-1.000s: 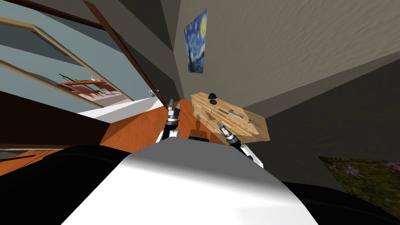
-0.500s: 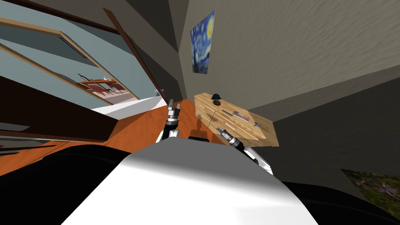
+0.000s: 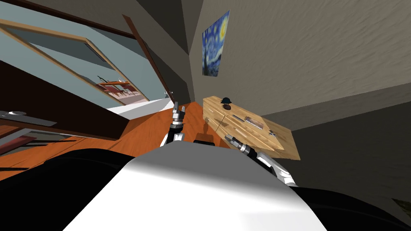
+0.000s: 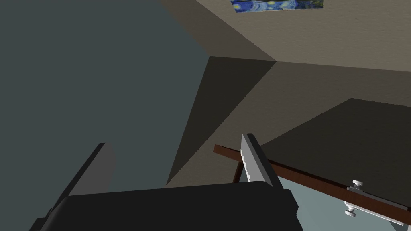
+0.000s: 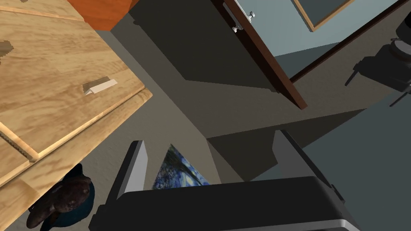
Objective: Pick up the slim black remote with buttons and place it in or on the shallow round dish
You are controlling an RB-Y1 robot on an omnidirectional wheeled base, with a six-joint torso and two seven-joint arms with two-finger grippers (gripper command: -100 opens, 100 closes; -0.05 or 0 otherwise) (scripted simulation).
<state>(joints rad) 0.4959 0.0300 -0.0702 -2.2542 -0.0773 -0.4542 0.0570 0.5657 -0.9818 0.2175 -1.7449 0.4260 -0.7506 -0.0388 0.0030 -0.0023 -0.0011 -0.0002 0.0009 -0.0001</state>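
A slim dark remote (image 3: pixel 238 118) lies on top of a light wooden dresser (image 3: pixel 281 146) against the far wall. Near the dresser's far end sits a dark blue round dish (image 3: pixel 227 100), with a dark brown lump (image 3: pixel 226 107) beside it. In the right wrist view the dish (image 5: pixel 89 197) and the brown lump (image 5: pixel 60 200) show past the dresser top's edge (image 5: pixel 80 132). My right gripper (image 3: pixel 228 138) (image 5: pixel 208 138) stands open and empty in front of the dresser's drawers, short of the remote. My left gripper (image 3: pixel 176 107) (image 4: pixel 174 140) is open and empty, raised over the orange floor.
A flat book-like item (image 3: pixel 254 122) and a small grey object (image 3: pixel 272 132) also lie on the dresser. A drawer handle (image 5: pixel 100 86) shows on its front. A brown door (image 3: pixel 148 60) stands open to the left, and a blue painting (image 3: pixel 216 44) hangs above the dresser.
The whole head view has shifted: the dresser and painting have slid to the right, so I have turned or moved. My right gripper sits lower in the picture, with the forearm stretched further right.
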